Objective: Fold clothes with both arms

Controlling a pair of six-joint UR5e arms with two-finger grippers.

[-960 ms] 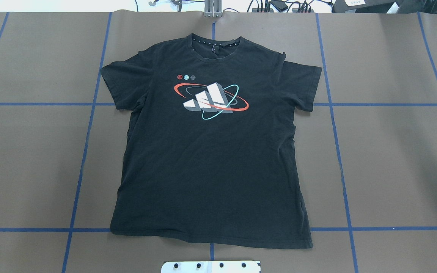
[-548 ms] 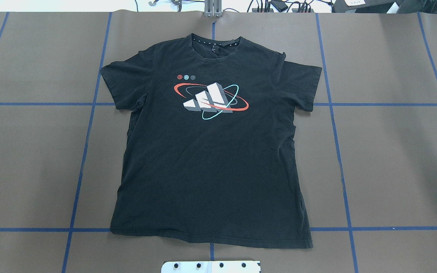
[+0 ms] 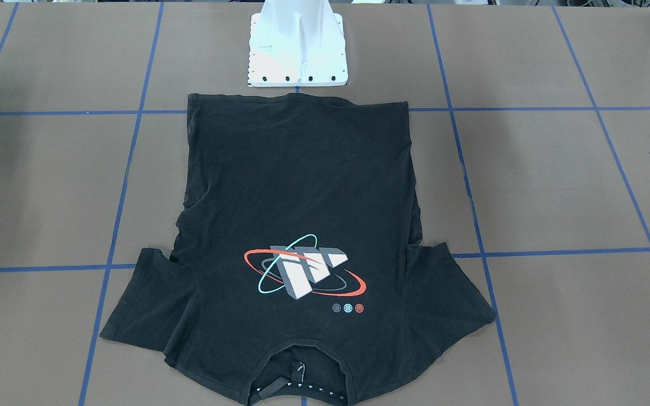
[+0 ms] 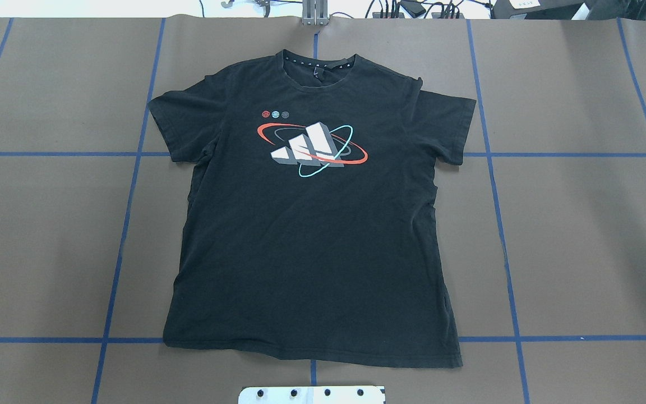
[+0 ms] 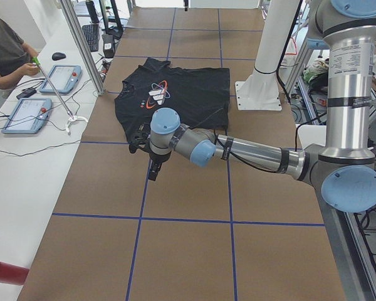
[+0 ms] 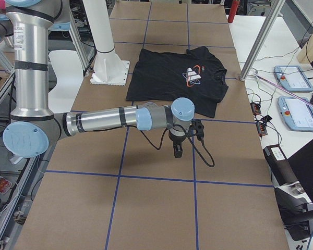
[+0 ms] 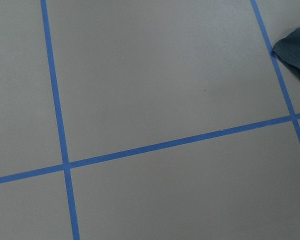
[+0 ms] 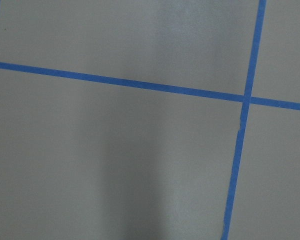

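The black T-shirt (image 4: 312,235) lies flat and face up on the brown table, collar at the far side, with its white block print ringed by red and teal ovals (image 4: 312,145). In the front-facing view the T-shirt (image 3: 297,186) has its hem just before the white pedestal. My left arm (image 5: 250,150) reaches over bare table beyond the left sleeve; its gripper (image 5: 153,170) points down, and I cannot tell if it is open. My right arm (image 6: 109,119) hangs its gripper (image 6: 175,148) beyond the right sleeve, state also unclear. A sleeve corner (image 7: 295,50) shows in the left wrist view.
The white bolted pedestal (image 3: 297,51) stands at the near middle edge. Blue tape lines (image 4: 127,213) grid the table. A side bench holds tablets (image 5: 28,114) and cables, with a seated person (image 5: 6,50) there. Aluminium frame posts (image 6: 261,44) rise at the far table edge.
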